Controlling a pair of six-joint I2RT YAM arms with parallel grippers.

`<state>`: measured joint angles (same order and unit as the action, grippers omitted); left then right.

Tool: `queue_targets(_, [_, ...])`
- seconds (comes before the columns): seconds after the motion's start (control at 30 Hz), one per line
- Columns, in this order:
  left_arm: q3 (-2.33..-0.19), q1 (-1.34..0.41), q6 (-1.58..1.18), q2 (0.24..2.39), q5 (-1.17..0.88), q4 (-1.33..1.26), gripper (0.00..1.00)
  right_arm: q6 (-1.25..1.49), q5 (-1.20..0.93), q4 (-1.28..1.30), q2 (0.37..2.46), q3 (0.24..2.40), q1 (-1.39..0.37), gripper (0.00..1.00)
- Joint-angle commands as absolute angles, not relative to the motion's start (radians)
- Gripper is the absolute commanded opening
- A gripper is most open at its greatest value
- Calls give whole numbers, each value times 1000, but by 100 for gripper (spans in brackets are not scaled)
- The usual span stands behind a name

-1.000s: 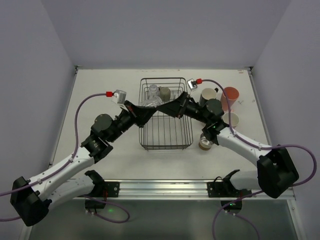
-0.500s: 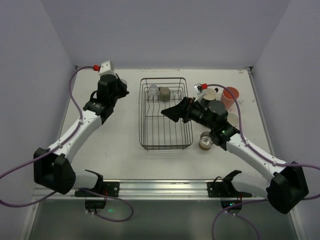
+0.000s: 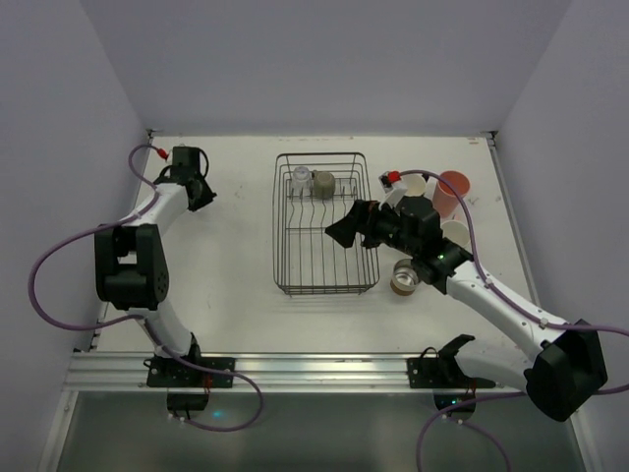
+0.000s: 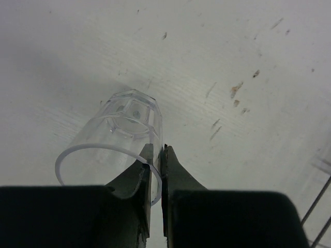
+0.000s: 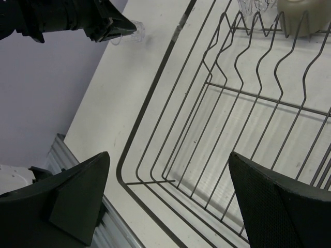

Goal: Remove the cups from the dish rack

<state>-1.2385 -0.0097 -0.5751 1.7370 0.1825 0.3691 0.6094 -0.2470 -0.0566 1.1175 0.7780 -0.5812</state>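
Observation:
My left gripper (image 4: 156, 152) is shut on the rim of a small clear glass (image 4: 124, 126), one finger inside it and one outside. It holds the glass low at the table's far left (image 3: 201, 195), well clear of the dish rack (image 3: 324, 224). The glass also shows beside the left fingers in the right wrist view (image 5: 126, 28). My right gripper (image 3: 337, 232) hangs open and empty over the rack's right side (image 5: 169, 155). At the rack's far end stand another clear glass (image 3: 301, 179) and a grey-beige cup (image 3: 323, 182).
Right of the rack stand a beige cup (image 3: 413, 185), a pink tumbler (image 3: 453, 192) and a pale cup (image 3: 455, 233). A brown cup (image 3: 403, 278) sits nearer the front. The rack's divider prongs (image 5: 258, 36) rise in front of the two cups inside.
My left arm has swung from the rack out to the table's far left, carrying the clear glass. My right gripper has drawn back toward the rack's right side and opened wider.

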Motion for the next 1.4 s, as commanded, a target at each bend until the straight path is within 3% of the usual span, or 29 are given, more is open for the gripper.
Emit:
queue_targets(0.0, [-1284,36,-522,1762,161,399,0,563,-212,-28,1115,827,-578,99])
queue_targets(0.2, [-1293,83,-506,1839,118,408,1,549,-210,-14,1140,842,-580,99])
queue_targets(0.37, [-1305,89,-473,1844,133,423,16,538,-193,-3,1161,861,-580,99])
queue_targets(0.47, [-1302,89,-468,1829,130,422,31,534,-186,34,1170,883,-581,99])
queue_targets(0.57, [-1290,87,-463,1802,130,410,55,514,-178,67,1201,926,-581,99])
queue_targets(0.67, [-1292,89,-462,1781,129,408,64,499,-164,93,1235,960,-581,99])
queue_targets(0.87, [-1278,89,-471,1677,107,379,74,442,-123,170,1339,1052,-583,99])
queue_targets(0.97, [-1269,89,-472,1599,89,345,91,408,-84,199,1400,1098,-583,99])
queue_targets(1.13, [-1259,87,-488,1529,35,341,96,374,-48,224,1471,1176,-583,99])
queue_targets(1.37, [-1109,16,-523,1315,-175,243,98,273,-14,277,1629,1368,-583,82])
